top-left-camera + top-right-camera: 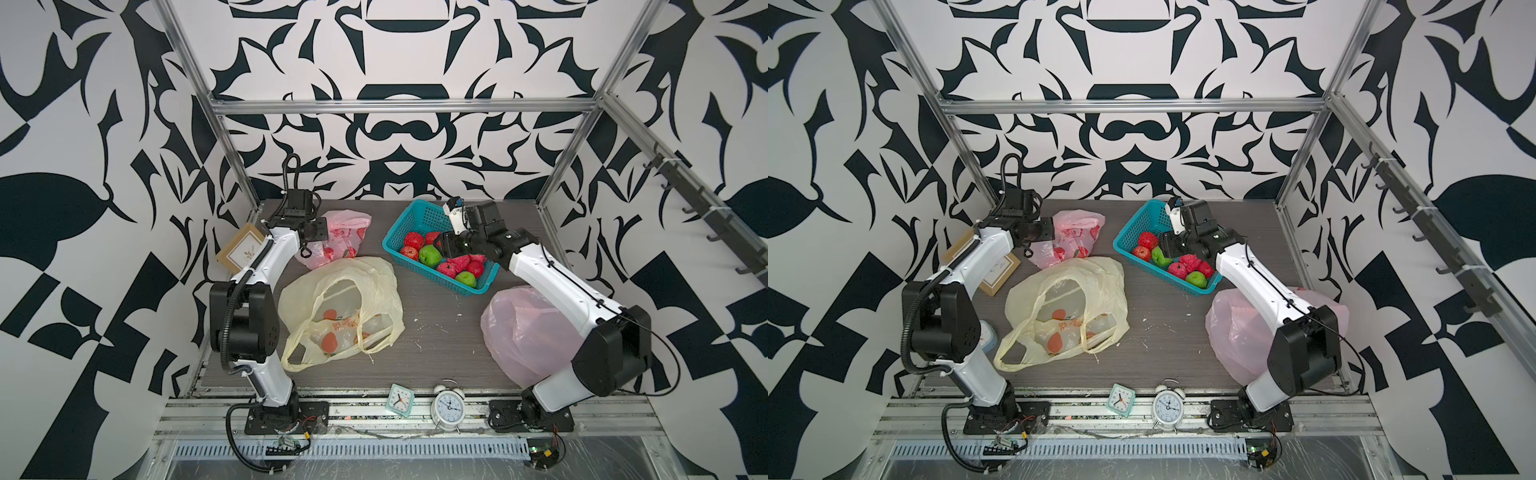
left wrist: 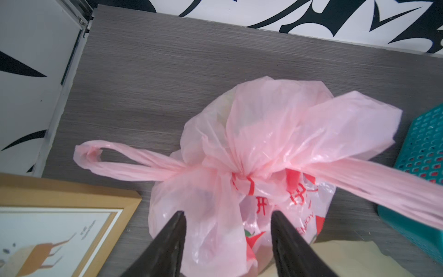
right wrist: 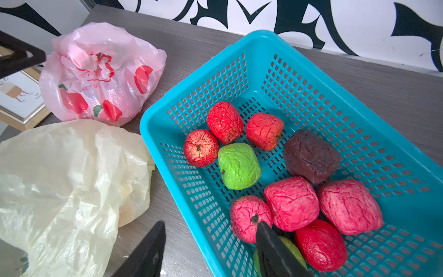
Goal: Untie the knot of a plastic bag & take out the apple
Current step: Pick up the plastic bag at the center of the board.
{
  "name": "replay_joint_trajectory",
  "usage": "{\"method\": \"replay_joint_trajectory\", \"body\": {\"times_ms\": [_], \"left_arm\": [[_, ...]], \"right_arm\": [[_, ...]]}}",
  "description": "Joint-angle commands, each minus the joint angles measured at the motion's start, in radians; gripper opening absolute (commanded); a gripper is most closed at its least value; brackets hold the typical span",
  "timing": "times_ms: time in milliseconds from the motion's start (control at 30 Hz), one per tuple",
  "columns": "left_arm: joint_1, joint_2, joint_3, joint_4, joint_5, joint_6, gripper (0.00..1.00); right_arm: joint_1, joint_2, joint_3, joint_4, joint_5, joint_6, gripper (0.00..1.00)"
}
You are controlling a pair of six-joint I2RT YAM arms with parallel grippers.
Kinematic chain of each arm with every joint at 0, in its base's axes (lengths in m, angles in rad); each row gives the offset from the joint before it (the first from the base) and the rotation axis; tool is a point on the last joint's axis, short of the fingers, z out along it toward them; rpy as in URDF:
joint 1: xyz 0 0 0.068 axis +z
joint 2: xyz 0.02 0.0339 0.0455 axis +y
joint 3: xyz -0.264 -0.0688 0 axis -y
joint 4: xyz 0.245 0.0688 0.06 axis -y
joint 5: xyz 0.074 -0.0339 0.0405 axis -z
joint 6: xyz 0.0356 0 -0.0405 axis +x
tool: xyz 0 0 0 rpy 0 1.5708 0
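**Mia:** What sits on the grey bench inside the black-and-white walls?

**Sam:** A blue basket with wrinkly apples in it: red, pink, green, one dark.

**Mia:** And the pink bag?

**Sam:** At the back, between the basket and a picture frame. Its knot is tied. I can't tell what's inside.

**Mia:** The hands?

**Sam:** The left hand is half open over that bag, holding nothing. The right hand is half open too and empty, with one finger over the basket.
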Motion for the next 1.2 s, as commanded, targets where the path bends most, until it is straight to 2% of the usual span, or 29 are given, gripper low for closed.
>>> {"method": "replay_joint_trajectory", "body": {"times_ms": [0, 200, 333, 500, 633, 667, 700, 733, 767, 1000, 1167], "left_arm": [[0.019, 0.051, 0.063, -0.01, 0.047, 0.024, 0.61], [0.039, 0.139, 0.149, -0.055, 0.166, 0.042, 0.62], [0.04, 0.177, 0.165, -0.067, 0.169, 0.054, 0.62], [0.041, 0.247, 0.212, -0.11, 0.245, 0.068, 0.47], [0.041, 0.269, 0.214, -0.108, 0.289, 0.072, 0.41], [0.041, 0.273, 0.212, -0.105, 0.296, 0.075, 0.36], [0.041, 0.279, 0.209, -0.101, 0.31, 0.08, 0.25], [0.041, 0.285, 0.212, -0.106, 0.322, 0.086, 0.1], [0.042, 0.293, 0.221, -0.116, 0.326, 0.093, 0.0], [0.041, 0.266, 0.224, -0.086, 0.288, 0.102, 0.0], [0.04, 0.191, 0.255, -0.046, 0.277, 0.098, 0.0]], "right_arm": [[-0.001, -0.05, -0.007, 0.055, -0.021, 0.016, 0.63], [-0.001, -0.06, -0.018, 0.073, -0.025, 0.023, 0.62], [-0.001, -0.059, -0.024, 0.089, -0.037, 0.032, 0.62], [-0.001, -0.056, -0.029, 0.099, -0.034, 0.04, 0.62], [-0.001, -0.058, -0.035, 0.101, -0.03, 0.045, 0.62], [-0.001, -0.058, -0.037, 0.103, -0.027, 0.046, 0.62], [-0.001, -0.058, -0.037, 0.104, -0.025, 0.048, 0.62], [-0.001, -0.058, -0.037, 0.106, -0.023, 0.05, 0.62], [-0.001, -0.058, -0.037, 0.106, -0.023, 0.051, 0.62], [-0.001, -0.06, -0.044, 0.114, -0.021, 0.065, 0.62], [-0.001, -0.054, -0.048, 0.12, -0.021, 0.076, 0.62]]}}
